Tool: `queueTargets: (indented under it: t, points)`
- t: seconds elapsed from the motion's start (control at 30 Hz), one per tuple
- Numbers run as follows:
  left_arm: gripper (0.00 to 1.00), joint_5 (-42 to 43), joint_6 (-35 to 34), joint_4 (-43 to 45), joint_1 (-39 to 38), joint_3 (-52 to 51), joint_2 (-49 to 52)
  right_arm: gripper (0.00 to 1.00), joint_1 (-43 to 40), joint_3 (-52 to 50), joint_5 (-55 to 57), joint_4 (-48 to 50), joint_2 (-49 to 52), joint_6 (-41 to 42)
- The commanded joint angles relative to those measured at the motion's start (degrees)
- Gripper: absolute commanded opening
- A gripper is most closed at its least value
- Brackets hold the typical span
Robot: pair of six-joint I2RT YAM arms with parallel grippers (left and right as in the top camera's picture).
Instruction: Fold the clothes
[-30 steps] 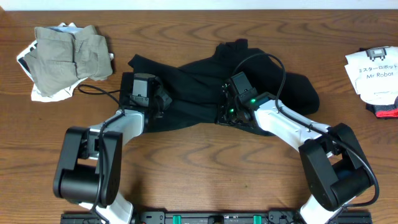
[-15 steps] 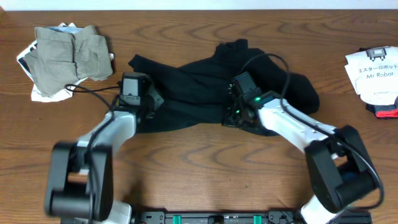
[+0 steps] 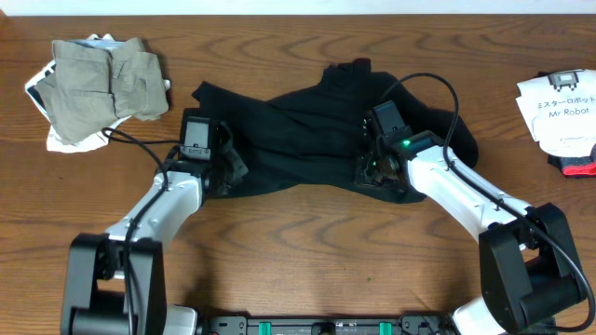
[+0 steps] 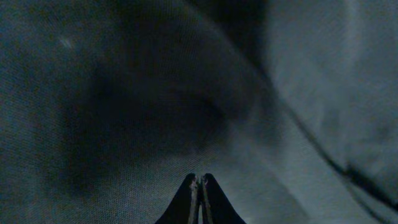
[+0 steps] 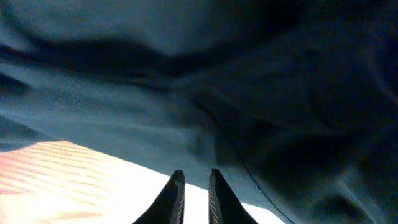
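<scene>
The clothes in play are a black shirt, lying crumpled across the middle of the wooden table. My left gripper rests on its left part; in the left wrist view the gripper is shut, tips together against dark fabric, with no fold visibly pinched. My right gripper is at the shirt's lower right edge. Seen from the right wrist, that gripper stands slightly open with nothing between the fingers, at the hem of the shirt over bare table.
A khaki-grey garment lies on a white printed one at the back left. A white printed cloth and a red-and-black item sit at the right edge. Cables loop over both wrists.
The right gripper has shifted right along the shirt's lower edge and its jaws have parted slightly. The left gripper has drawn back toward me, staying shut.
</scene>
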Motion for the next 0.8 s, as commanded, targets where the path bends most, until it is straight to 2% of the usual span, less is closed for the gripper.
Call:
queueTargets:
  t: [0.0,0.3,0.43,0.53,0.77]
  points:
    - [0.06,1.62,1.77,-0.68,-0.04,-0.31,2.49,0.15,-0.74,0.37,4.98,-1.68,0.61,-0.98]
    - [0.06,1.18,5.75,-0.44,0.96,-0.31,7.3,0.13,-5.46,0.35,5.68,-3.34,0.7,-1.29]
    - [0.06,1.18,5.81,-0.24,1.64,-0.31,7.39,0.09,-6.47,0.33,3.87,-2.67,1.03,-2.95]
    - [0.06,1.16,5.84,-0.2,1.68,-0.31,7.39,0.01,-6.45,0.31,3.34,-2.4,1.49,-2.97]
    - [0.06,1.16,5.95,-0.26,1.68,-0.31,7.41,0.01,-6.47,0.28,3.13,-0.92,5.25,-2.93]
